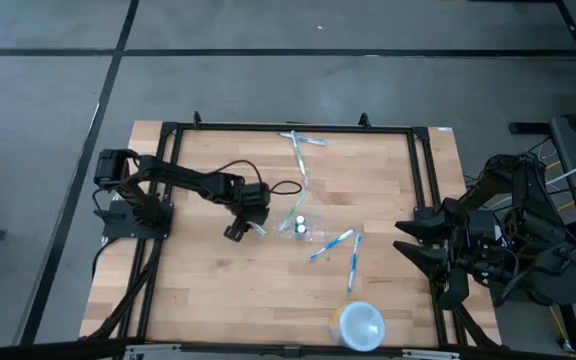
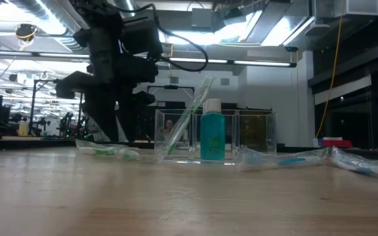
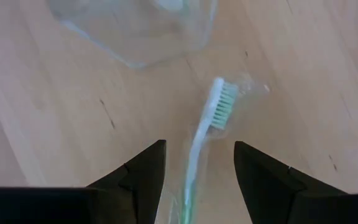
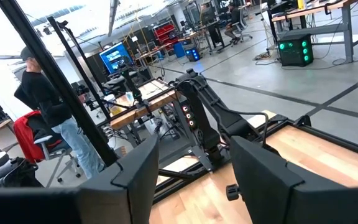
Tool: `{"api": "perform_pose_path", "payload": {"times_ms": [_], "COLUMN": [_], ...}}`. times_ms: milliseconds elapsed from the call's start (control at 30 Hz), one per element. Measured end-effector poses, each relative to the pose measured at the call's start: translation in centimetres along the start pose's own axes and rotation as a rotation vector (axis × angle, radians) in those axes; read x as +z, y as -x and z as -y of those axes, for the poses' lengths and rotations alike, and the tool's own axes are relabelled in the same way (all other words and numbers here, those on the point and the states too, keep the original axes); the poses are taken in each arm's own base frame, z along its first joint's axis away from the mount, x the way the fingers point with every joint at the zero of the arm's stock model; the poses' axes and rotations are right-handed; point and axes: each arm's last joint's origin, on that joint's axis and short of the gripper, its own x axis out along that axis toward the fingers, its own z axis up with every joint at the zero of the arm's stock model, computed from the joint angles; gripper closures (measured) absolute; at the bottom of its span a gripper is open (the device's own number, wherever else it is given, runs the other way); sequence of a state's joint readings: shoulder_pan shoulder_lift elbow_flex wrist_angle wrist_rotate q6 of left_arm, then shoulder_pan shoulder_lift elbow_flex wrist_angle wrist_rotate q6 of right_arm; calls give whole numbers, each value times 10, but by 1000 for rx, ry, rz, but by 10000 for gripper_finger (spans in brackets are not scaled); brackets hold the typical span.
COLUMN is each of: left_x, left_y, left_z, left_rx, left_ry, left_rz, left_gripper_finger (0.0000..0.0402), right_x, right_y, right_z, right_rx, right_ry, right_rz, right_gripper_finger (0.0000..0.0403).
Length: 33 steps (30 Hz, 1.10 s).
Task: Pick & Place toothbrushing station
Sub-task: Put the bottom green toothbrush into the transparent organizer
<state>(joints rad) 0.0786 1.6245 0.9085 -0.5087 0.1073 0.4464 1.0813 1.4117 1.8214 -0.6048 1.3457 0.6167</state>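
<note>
In the left wrist view the clear holder [image 3: 143, 30] is cut off by the picture's edge, only one corner showing; the green toothbrush [image 3: 211, 124] runs out of frame between the left gripper [image 3: 199, 163] fingers, its handle end unseen; in the high view the holder [image 1: 305, 228] is faint against the wood, its outline perhaps rectangular; the white cup [image 1: 359, 325] sits near the frame's edge.

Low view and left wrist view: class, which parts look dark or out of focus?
Low view: bright ceiling lights behind leave the left arm's gripper a dark silhouette. Left wrist view: the clear plastic holder blurs faintly into the wood, while the green-bristled white toothbrush stays fairly distinct.
</note>
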Motion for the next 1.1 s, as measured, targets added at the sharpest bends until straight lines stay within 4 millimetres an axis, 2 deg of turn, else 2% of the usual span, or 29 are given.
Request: {"api": "perform_pose_path", "payload": {"times_ms": [333,733,1100], "left_x": [0,0,0], "left_y": [0,-9,-17], "left_z": [-1,-4,-4], "left_rx": [-21,-20,-40], "left_ry": [22,32,54], "left_rz": [15,12,0], "left_gripper_finger": [274,274,308], "right_x": [0,1,1], "right_y": [0,0,0], "right_z": [-1,-1,-2], "right_rx": [3,5,10], "right_ry": [-9,-16,-25], "right_rz": [-1,1,0], "right_gripper_finger": [201,201,201]}}
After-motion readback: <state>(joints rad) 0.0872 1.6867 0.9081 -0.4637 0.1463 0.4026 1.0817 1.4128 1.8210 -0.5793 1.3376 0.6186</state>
